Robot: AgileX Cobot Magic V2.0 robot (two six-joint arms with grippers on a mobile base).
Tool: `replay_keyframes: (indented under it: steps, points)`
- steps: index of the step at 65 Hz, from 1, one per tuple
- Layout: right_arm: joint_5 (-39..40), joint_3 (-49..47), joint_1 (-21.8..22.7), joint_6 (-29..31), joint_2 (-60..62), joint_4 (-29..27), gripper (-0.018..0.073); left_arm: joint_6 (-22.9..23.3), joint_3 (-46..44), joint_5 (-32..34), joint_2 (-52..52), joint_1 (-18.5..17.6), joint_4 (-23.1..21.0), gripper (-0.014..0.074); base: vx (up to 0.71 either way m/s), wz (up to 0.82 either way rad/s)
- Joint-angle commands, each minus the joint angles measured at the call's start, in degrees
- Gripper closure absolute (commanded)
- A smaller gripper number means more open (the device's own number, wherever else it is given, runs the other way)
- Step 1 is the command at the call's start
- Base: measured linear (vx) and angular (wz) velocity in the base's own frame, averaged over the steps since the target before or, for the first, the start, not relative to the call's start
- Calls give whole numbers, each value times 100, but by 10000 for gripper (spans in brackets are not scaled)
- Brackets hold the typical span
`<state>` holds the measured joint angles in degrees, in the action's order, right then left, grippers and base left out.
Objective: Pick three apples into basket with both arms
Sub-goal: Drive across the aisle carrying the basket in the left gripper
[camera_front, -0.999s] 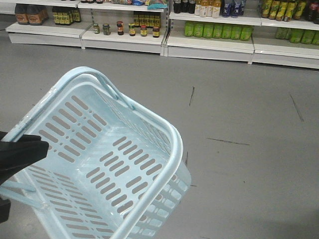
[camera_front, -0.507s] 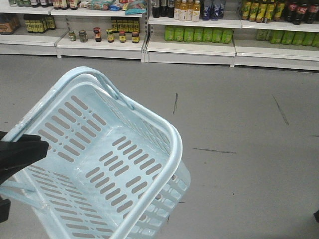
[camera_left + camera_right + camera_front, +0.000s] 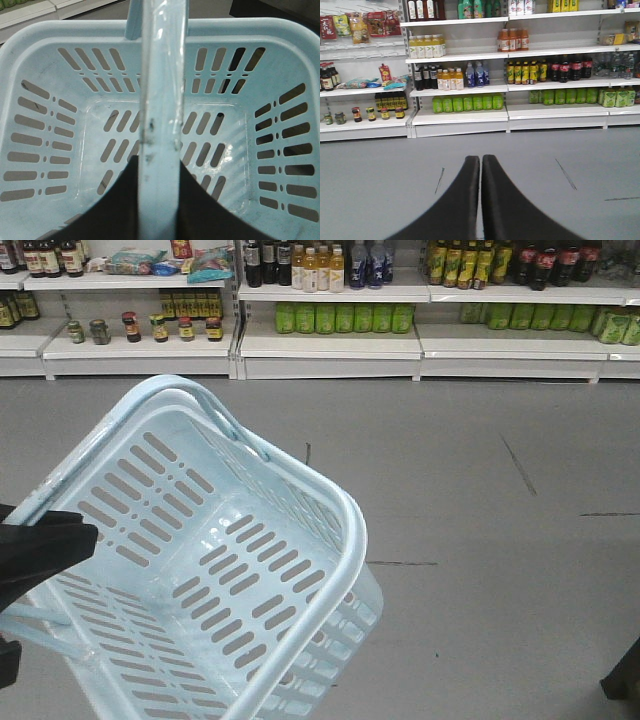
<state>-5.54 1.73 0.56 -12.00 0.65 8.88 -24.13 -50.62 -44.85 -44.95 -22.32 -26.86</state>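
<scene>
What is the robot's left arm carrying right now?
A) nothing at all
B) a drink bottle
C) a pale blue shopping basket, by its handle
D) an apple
C: in the left wrist view the left end effector has a black finger against each side of the handle of the basket.

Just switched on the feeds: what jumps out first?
The pale blue slotted plastic basket fills the lower left of the front view. It is empty and hangs tilted above the grey floor by its handle, which the left hand clamps. The right hand is shut on nothing, facing white shelves of bottles. No apples show.
</scene>
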Motion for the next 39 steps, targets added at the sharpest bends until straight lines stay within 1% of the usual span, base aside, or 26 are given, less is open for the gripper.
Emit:
replay_keyframes:
  steps: [1,20,39]
  points:
    - [447,69,37,59,-3,41,563,45,-152,467,28,-30,-226,603,23,-22]
    - [447,69,37,59,-3,41,563,45,-152,467,28,-30,-226,603,22,-31]
    - [447,69,37,59,-3,41,563,45,-152,467,28,-30,-226,603,18,-53]
